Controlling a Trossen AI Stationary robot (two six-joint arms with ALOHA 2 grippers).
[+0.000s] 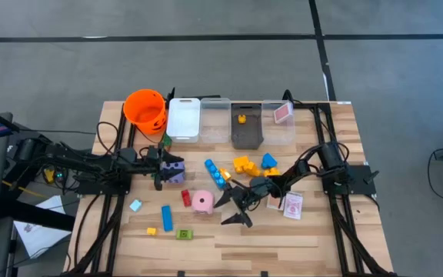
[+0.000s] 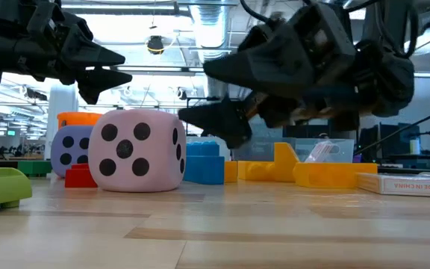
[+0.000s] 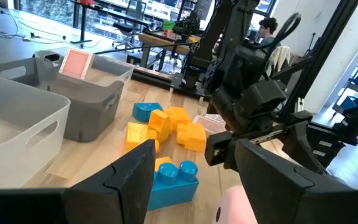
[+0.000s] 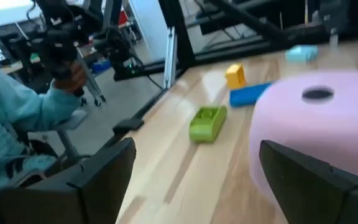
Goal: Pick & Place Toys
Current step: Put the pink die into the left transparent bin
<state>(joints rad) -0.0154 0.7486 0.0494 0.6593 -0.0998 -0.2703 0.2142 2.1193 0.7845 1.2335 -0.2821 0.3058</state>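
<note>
Toys lie scattered across my worktop (image 1: 298, 238). The pink die (image 1: 201, 201) sits near the middle, resting on the wood with nothing gripping it. My right end effector (image 1: 234, 206) hangs just beside it with fingers spread apart, grasping nothing; from that wrist the die fills the space near one finger (image 4: 309, 180). A red block (image 1: 185, 198) sits just beside the die on the other side, and a blue block (image 1: 167, 217), a green block (image 1: 184, 233) and a small yellow block (image 1: 151, 231) lie farther out. The purple die (image 1: 174, 171) rests just in front of my left end effector (image 1: 160, 171), whose fingers stand parted and do not close on it. Yellow blocks (image 1: 244, 164) and a blue stud block (image 1: 217, 174) lie between die and bins. A pink-white card (image 1: 293, 205) lies under my right arm; another card (image 1: 283, 114) stands in the clear bin (image 1: 279, 135). An orange bucket (image 1: 145, 108) stands at the row's end.
</note>
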